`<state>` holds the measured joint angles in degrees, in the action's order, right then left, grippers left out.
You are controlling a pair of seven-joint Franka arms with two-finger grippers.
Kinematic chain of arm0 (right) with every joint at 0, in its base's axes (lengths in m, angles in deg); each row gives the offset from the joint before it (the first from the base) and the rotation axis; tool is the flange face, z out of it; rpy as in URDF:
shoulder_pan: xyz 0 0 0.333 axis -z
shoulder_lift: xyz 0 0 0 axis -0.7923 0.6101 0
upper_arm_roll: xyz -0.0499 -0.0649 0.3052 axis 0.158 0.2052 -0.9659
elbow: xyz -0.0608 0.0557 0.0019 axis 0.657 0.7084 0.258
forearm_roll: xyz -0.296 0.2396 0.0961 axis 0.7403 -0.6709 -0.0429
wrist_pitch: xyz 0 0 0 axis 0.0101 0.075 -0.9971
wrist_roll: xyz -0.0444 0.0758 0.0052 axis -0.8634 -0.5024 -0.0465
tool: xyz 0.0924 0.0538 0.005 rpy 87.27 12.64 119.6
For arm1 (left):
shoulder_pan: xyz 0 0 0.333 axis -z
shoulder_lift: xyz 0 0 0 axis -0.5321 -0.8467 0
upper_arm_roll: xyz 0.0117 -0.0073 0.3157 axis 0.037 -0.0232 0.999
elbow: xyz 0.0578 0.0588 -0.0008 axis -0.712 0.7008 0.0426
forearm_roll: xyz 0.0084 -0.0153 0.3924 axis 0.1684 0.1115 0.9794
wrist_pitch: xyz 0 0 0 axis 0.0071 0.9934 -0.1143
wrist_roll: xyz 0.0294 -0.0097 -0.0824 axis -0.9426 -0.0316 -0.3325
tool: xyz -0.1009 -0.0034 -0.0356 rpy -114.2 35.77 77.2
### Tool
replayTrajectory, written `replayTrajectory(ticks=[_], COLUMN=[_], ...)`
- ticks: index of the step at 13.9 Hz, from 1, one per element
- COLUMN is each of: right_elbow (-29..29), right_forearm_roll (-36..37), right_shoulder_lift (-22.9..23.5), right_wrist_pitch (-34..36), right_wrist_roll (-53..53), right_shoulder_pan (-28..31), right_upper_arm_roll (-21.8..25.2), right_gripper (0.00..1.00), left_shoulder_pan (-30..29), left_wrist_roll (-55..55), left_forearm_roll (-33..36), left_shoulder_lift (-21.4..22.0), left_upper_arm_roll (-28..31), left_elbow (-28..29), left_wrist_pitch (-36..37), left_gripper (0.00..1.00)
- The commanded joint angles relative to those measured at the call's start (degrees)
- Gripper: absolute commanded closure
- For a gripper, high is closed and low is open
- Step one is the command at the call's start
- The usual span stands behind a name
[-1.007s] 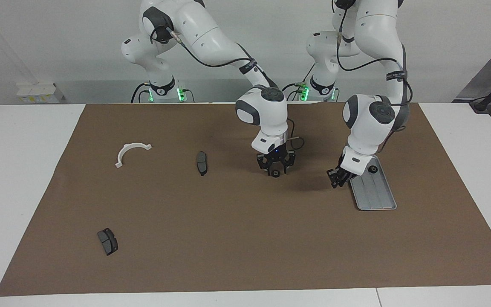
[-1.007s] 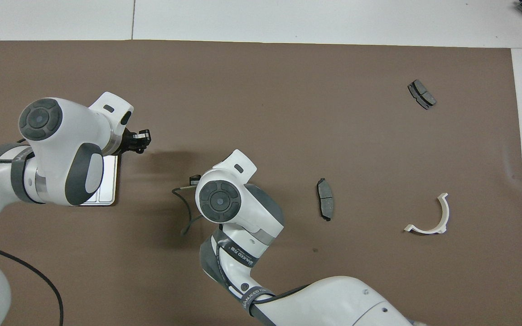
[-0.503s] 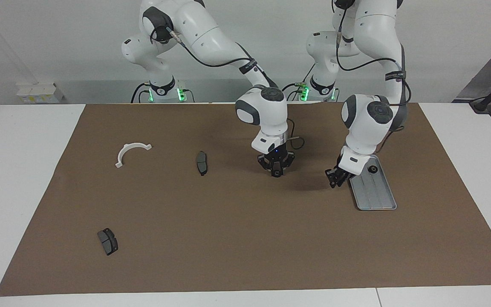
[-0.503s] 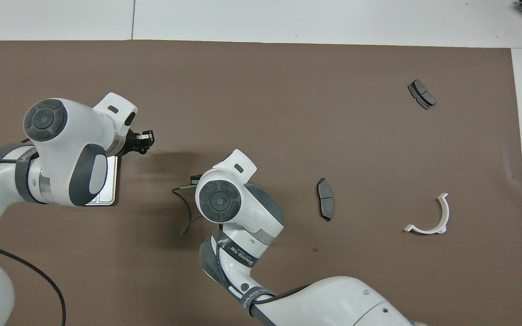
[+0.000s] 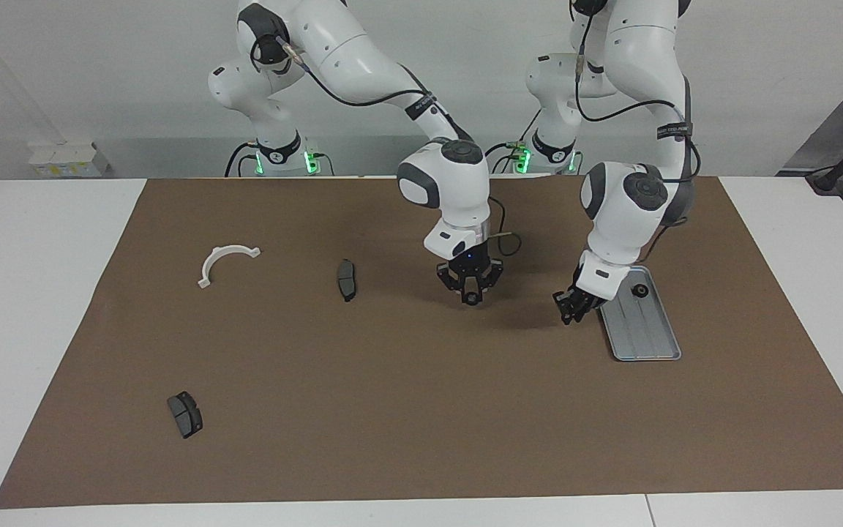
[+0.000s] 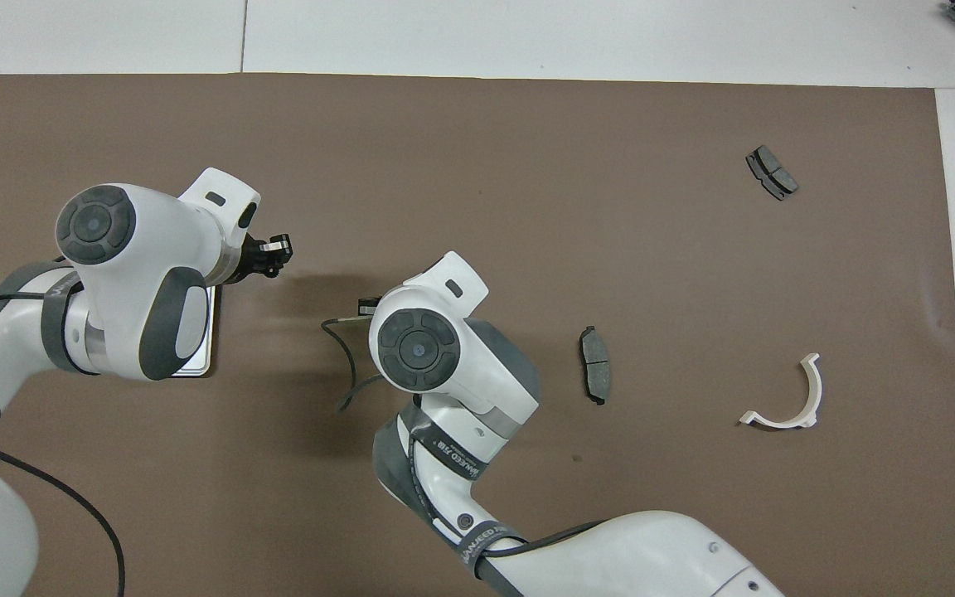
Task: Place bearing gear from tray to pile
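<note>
Lettering on arm bands [image 6: 447, 458], unreadable.

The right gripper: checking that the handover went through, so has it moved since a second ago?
Yes. The right gripper has risen slightly and edged toward the nearer brake pad, shut on a bearing gear.

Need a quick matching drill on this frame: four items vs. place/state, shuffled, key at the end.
Column 1
1. white bracket
2. tray
3. right gripper
4. left gripper

Column 2
A. has the loose gear lying in it, at its end nearer to the robots
B. shut on the held gear, above the mat
C. shut, over the mat beside the tray
D. lies on the mat toward the right arm's end of the table

Pairs: 1-D, 2-A, 3-B, 4-C
</note>
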<state>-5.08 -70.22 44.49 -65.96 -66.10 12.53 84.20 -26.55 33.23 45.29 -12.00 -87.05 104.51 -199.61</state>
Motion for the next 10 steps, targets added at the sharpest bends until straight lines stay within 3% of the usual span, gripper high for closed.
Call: replayTrajectory(ticks=[1, 5, 10], right_elbow=[-7.2, -17.5, -22.8], right_forearm_roll=[1.3, 1.3, 0.2], right_shoulder_lift=[-8.3, -15.8, -17.3], right_wrist_pitch=[1.9, -0.4, -5.3], right_wrist_roll=[3.9, 11.8, 27.7], right_shoulder_pan=[5.3, 14.7, 29.3], right_upper_arm_roll=[-0.6, -0.7, -0.9], right_gripper=[0.99, 0.99, 0.99], left_shoulder_pan=[6.0, 12.8, 20.8], left_wrist_roll=[-7.0, -13.8, -17.2], left_forearm_roll=[-0.7, -0.6, -0.7], left_shoulder_lift=[-0.4, -1.5, -3.6], left_upper_arm_roll=[0.7, 0.7, 0.7], left_elbow=[0.4, 0.4, 1.8], left_wrist_pitch=[-3.7, -6.9, -11.2], left_gripper=[1.00, 1.00, 1.00])
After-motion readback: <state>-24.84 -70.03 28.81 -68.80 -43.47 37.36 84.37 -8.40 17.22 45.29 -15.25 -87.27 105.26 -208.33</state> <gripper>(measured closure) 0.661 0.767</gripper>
